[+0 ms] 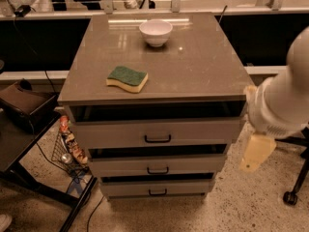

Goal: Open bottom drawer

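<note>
The bottom drawer (157, 187) is the lowest and slimmest of three grey-beige fronts on the cabinet, with a small black bar handle (158, 192). Its front sits about flush with the drawers above, under a dark gap. My gripper (253, 153) hangs at the end of the white arm (285, 100) by the cabinet's right side, level with the top and middle drawers. It is up and to the right of the bottom handle and touches no drawer.
A white bowl (155, 32) and a green-and-yellow sponge (127, 78) lie on the cabinet top (203, 66). A dark side table (24, 129) and a wire basket (67, 149) stand at left. A chair caster (289, 197) is at lower right on speckled floor.
</note>
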You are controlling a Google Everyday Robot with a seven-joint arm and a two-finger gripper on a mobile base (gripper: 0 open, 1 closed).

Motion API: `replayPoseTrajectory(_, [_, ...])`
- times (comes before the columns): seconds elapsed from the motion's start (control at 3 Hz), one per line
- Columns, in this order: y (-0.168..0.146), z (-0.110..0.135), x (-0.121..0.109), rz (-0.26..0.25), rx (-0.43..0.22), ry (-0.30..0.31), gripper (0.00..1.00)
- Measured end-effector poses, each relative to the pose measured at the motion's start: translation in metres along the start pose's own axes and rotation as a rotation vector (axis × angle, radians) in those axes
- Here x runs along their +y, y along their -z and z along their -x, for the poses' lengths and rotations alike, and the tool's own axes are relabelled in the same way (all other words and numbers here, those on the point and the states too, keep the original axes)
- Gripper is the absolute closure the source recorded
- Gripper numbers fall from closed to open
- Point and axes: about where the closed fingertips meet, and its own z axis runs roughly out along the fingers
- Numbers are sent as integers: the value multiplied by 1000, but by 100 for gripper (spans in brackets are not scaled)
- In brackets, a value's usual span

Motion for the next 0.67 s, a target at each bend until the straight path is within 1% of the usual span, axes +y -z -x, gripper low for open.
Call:
replayPoseTrajectory(0.33, [-60,-5,25,-39,52,29,0])
replayPoseTrajectory(0.67, [-124,-12,58,-57,96,45,0])
